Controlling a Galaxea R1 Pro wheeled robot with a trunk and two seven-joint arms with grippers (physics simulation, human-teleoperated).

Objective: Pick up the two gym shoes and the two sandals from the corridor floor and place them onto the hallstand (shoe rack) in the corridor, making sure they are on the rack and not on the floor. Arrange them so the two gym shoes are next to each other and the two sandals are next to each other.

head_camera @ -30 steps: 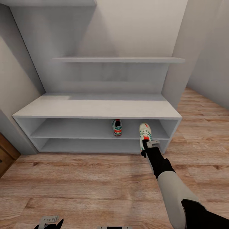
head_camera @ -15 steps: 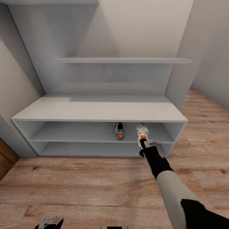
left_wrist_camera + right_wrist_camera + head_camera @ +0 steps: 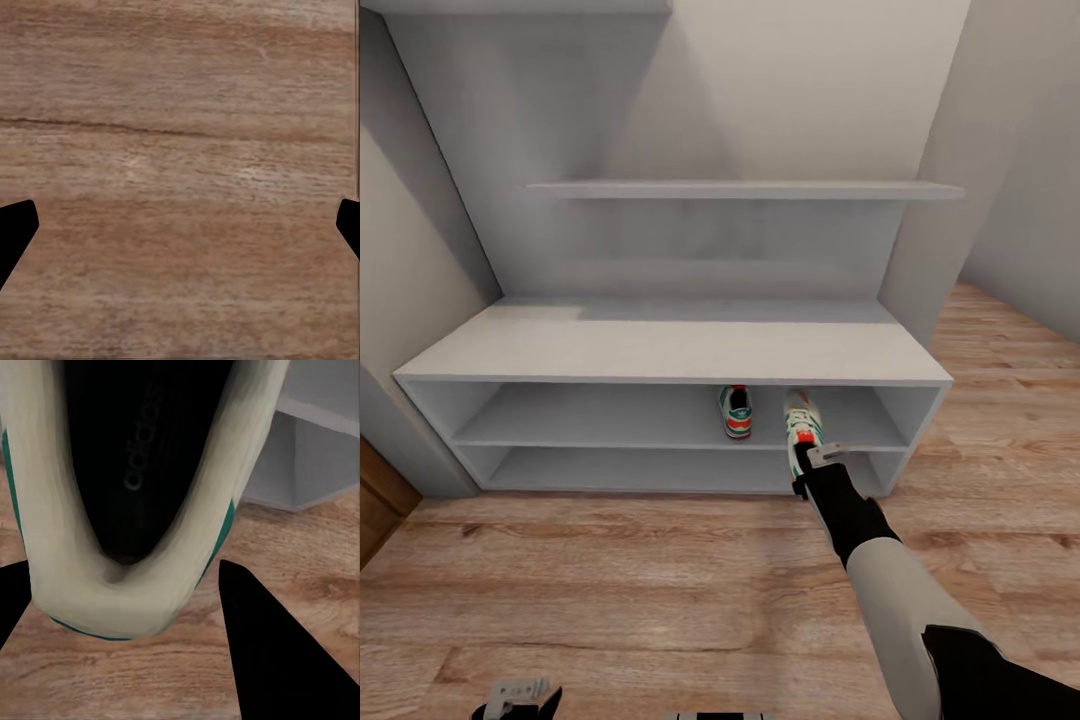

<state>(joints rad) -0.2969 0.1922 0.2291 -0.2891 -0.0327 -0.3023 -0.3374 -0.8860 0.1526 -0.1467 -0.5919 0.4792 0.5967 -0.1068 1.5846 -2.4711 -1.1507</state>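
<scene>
Right gripper fingers clamp the heel of a gym shoe, toe pointing into the hallstand upper open shelf, beside the second gym shoe already there. Left gripper fingers wide over corridor floor.

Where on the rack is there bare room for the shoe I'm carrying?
On the upper open shelf, the long stretch left of the parked gym shoe is bare, as is the bench top. The held gym shoe in the right gripper fills the tighter gap toward the end wall.
</scene>
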